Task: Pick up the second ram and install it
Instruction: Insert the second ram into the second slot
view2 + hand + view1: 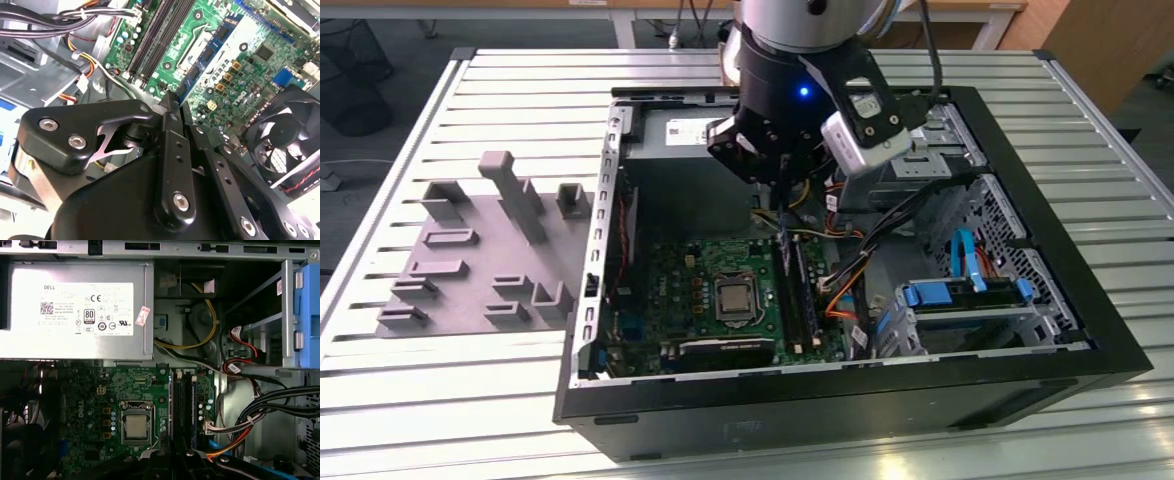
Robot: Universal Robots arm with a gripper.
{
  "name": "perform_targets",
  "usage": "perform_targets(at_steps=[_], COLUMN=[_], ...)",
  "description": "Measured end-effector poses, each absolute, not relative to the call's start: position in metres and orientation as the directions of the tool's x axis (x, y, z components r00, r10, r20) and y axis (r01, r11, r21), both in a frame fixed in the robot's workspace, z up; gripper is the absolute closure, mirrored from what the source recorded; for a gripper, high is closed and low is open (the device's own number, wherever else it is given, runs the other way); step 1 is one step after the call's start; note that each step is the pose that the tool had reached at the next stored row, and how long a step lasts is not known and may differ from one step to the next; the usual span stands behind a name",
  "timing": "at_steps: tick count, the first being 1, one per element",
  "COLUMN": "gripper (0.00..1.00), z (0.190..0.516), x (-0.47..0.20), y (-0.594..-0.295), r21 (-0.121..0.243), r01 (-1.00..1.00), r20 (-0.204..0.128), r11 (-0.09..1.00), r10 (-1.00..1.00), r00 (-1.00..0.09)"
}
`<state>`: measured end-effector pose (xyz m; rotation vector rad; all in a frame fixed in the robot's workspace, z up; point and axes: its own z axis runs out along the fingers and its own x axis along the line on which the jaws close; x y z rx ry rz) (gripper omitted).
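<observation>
Pincer is pressed together on the ram. In the second wrist view the fingers close on one end of it, and the stick runs out past the tips with its black chips facing me.

Ram is held clear above the board. On my screen it lies across the patch next to the CPU socket. The black slots sit on the far side of that socket, apart from the ram. A stick is already seated in one of them.

In the exterior view the pincer hangs inside the open case, over the upper part of the board, with the slots just below it.

Around it:
- a black fan near the board's edge
- a bundle of coloured cables beside the slots
- the silver power supply along one case wall
- a blue drive bay at the exterior view's right

Case lies on its side on a slatted table. A grey fixture with upright tabs stands on the table at the exterior view's left, just beside the case.
</observation>
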<state>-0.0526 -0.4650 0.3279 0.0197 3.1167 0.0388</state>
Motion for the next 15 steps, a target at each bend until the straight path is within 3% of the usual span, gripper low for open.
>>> perform_targets(at_steps=[15], gripper=[0.86], z=[0.307], x=[-0.050], y=[-0.465], r21=[0.025], r01=[0.006], r20=[-0.021], r11=[1.000], r10=[0.006], r00=[-1.000])
